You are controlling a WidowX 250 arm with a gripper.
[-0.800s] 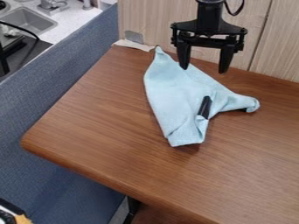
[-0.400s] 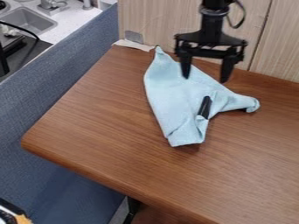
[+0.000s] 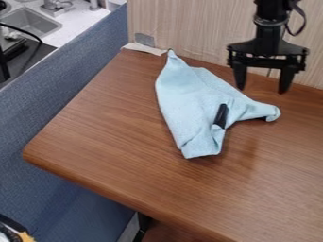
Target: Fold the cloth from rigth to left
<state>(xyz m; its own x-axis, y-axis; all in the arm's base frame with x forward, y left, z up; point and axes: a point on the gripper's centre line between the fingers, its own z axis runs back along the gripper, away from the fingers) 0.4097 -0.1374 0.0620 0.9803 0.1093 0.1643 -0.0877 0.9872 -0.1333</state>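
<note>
The light blue cloth (image 3: 189,106) is lying crumpled on the brown wooden surface (image 3: 114,132), near its back edge, with one corner pointing toward the wall (image 3: 189,28) and another spreading right. A dark, narrow piece (image 3: 221,116) is showing against its lower part. The end effector (image 3: 262,90) is hanging behind the cloth's right-hand corner, its fingers standing apart, gripping nothing. A blue partition (image 3: 63,85) is running along the surface's left side.
</note>
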